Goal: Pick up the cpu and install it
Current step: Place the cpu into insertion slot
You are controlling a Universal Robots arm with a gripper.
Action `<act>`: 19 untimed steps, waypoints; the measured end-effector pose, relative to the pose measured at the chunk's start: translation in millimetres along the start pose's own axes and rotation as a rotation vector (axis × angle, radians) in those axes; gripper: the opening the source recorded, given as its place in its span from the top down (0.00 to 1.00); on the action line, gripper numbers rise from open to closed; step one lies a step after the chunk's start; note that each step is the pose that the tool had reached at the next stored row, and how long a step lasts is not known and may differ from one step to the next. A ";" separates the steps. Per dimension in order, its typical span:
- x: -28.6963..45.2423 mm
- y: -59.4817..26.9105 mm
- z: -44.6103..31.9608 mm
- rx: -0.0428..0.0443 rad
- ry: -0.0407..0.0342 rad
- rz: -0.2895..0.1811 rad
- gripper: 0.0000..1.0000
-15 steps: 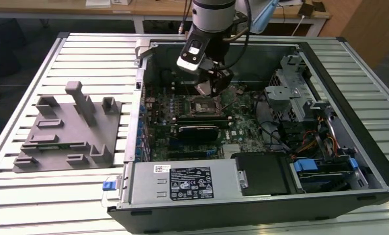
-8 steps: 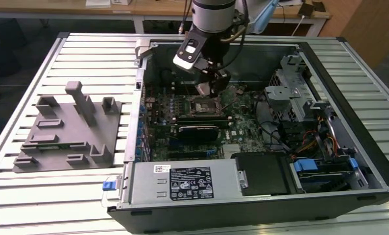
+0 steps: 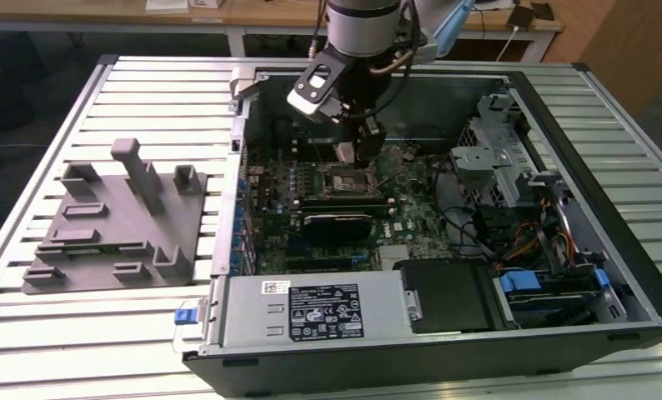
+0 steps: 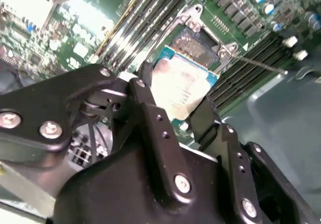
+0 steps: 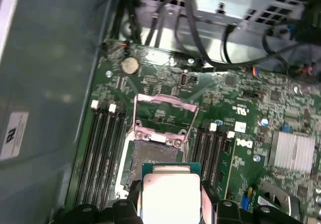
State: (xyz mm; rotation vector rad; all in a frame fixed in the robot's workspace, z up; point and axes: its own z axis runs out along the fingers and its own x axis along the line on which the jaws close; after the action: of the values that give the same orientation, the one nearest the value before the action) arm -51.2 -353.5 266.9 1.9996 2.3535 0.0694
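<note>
The cpu (image 4: 181, 86), a flat square chip with a pale metal top and a green rim, is pinched between the two black fingers (image 4: 150, 108) of my gripper (image 4: 176, 92), which is shut on it. The first wrist view shows the cpu (image 5: 170, 196) hovering just off the open motherboard socket (image 5: 150, 156), whose metal load plate (image 5: 164, 114) is swung up. In the exterior view my gripper (image 3: 354, 155) hangs inside the open computer case, directly over the socket (image 3: 348, 180). The chip stands apart from the socket, tilted a little toward it.
Memory slots (image 5: 103, 153) flank the socket on both sides. Cables and a drive cage (image 3: 498, 150) crowd the case toward the exterior view's right, and a power supply (image 3: 314, 310) lies at the front. On the slatted table, a grey fixture (image 3: 120, 225) sits to the exterior view's left.
</note>
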 end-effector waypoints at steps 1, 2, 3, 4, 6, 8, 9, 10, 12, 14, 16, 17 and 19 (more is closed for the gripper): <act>0.0 -0.1 0.8 0.0002 -0.0013 0.019 0.46; 0.0 -0.1 1.6 0.0004 -0.0025 0.036 0.46; 0.0 -0.2 2.6 0.0005 -0.0031 0.046 0.46; 0.0 -0.3 3.7 0.0006 -0.0036 0.052 0.46; 0.1 -0.4 5.9 0.0006 -0.0040 0.060 0.46; 0.1 -0.6 8.9 0.0006 -0.0041 0.061 0.46; 0.1 -0.7 10.5 0.0006 -0.0042 0.061 0.46; 0.1 -0.7 11.7 0.0005 -0.0042 0.065 0.46; 0.1 -0.8 13.6 0.0010 -0.0061 0.092 0.46; 0.1 -0.9 15.9 0.0013 -0.0080 0.118 0.46; 0.5 -1.2 19.2 0.0015 -0.0086 0.125 0.46; 0.5 -1.2 21.0 0.0013 -0.0084 0.125 0.46; 0.6 -1.5 24.6 0.0013 -0.0085 0.125 0.46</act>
State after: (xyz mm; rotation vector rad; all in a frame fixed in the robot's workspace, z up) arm -51.0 -353.1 242.2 2.1412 2.2218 0.0643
